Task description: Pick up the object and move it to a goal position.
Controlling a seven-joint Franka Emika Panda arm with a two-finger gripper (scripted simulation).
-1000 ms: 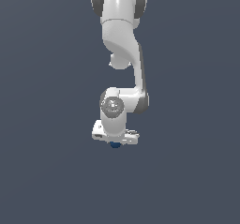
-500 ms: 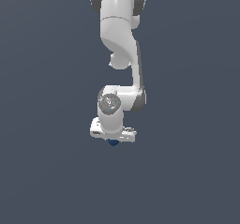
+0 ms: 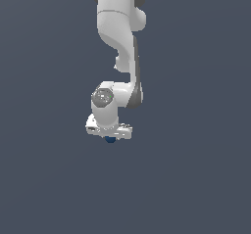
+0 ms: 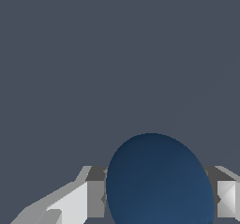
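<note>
Closed on the ball: gripper [image 3: 110, 139] pinching the dark blue ball [image 4: 159, 181] from both sides, a pad [image 4: 95, 198] at the ball's 9 o'clock flank and another at its 3 o'clock flank in the wrist view. In the exterior view, only a sliver of ball [image 3: 110, 139] peeking out at 6 o'clock under the white hand, near frame centre. No marker for the goal visible anywhere, so direction of carry impossible to read.

Best handled as a steady carry: keep the squeeze constant, avoid sudden wrist turns, since a smooth sphere probably slips easily between flat pads. Release only once settled over the goal.

Compared with a second ago: hand and ball shifted slightly toward 9 o'clock in the exterior view, and slightly toward 12 o'clock; grasp unchanged.
</note>
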